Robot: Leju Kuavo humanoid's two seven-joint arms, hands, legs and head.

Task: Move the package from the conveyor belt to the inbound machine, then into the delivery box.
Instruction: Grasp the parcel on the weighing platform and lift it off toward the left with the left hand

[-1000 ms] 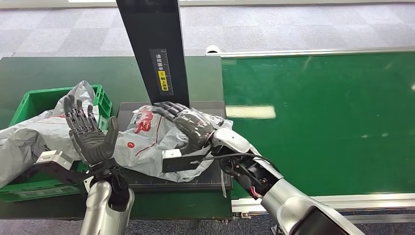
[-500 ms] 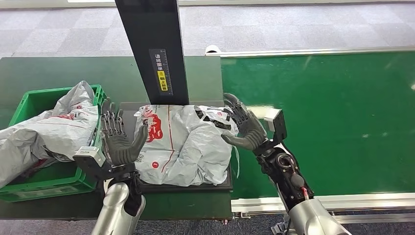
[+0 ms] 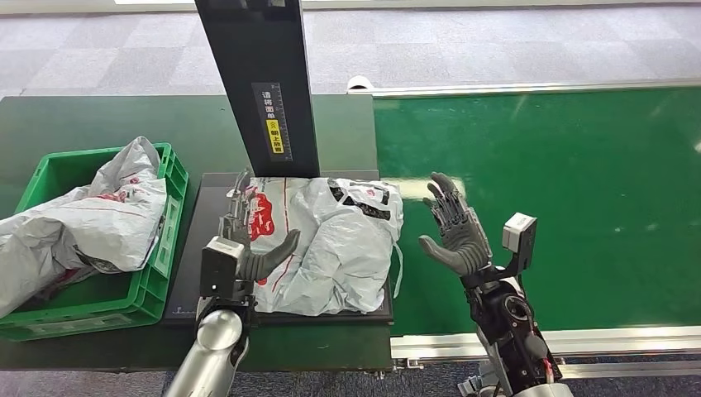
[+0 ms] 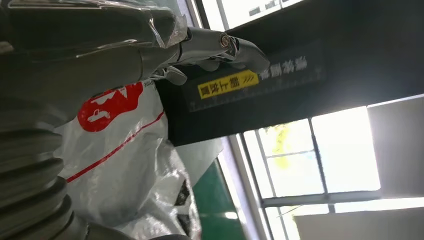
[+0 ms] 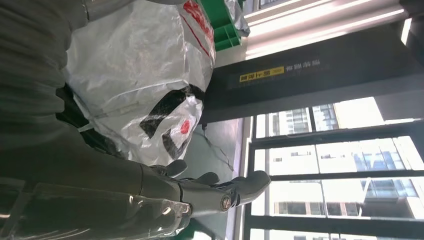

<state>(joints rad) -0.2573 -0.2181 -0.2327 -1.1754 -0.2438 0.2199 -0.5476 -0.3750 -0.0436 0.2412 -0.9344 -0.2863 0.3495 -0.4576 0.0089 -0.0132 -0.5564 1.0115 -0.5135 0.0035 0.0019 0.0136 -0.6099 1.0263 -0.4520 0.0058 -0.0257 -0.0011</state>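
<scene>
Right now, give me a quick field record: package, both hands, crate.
package: grey plastic bag lying on the black machine platform, under the black column
left hand: open, at the bag's left edge
right hand: open, over the green belt, apart from the bag
crate: green, left of the platform, holding other grey bags

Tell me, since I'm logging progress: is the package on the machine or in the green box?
On the machine: the package lies on its black platform, beside the green box.
</scene>
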